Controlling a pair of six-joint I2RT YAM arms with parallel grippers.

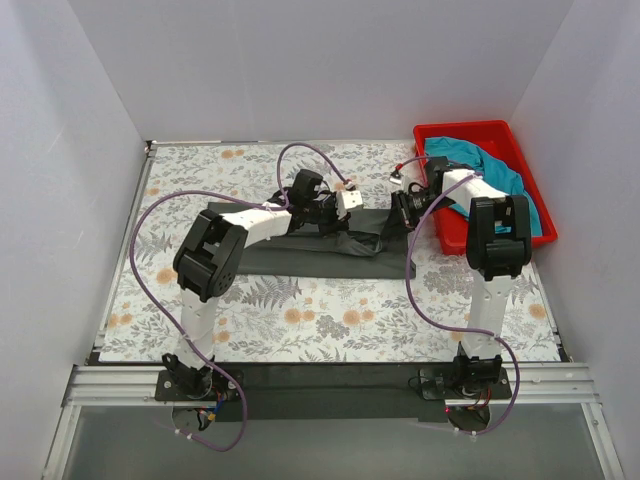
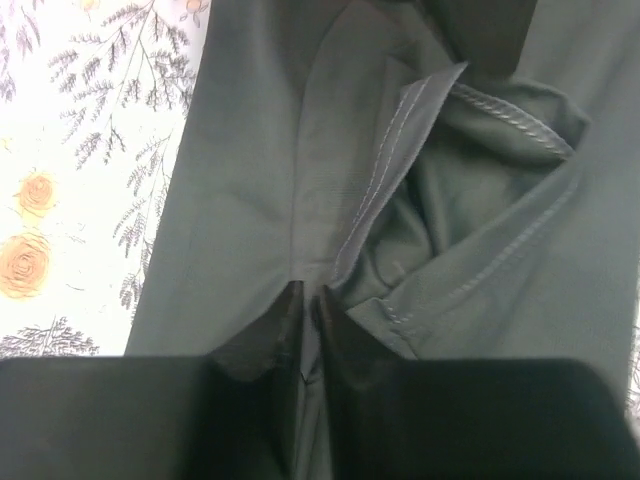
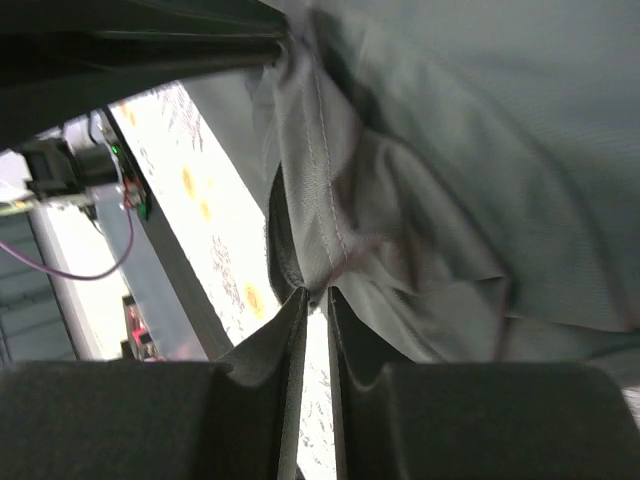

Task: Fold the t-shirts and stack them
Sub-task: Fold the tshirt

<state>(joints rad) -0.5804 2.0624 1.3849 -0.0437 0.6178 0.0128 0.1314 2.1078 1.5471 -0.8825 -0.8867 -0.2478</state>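
- Charcoal cloth of the dark shirt (image 2: 240,180) is pinched in the closed left hand (image 2: 306,296), beside a stitched hem.
- At the right hand (image 3: 313,292), fingers stand a slit apart, a seam bunched at their tips; I cannot tell whether it grips.
- Outward, the dark shirt lies as a folded band across the flowered surface (image 1: 200,180).
- Far right, the teal shirt (image 1: 497,172) sits crumpled in the red bin (image 1: 468,130).

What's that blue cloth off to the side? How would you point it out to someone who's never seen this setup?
Start at the floral-patterned table and look to its far right corner, where a red plastic bin sits. The teal-blue t-shirt lies crumpled inside that bin; unlike the dark grey t-shirt stretched across mid-table, it is bright and bunched.
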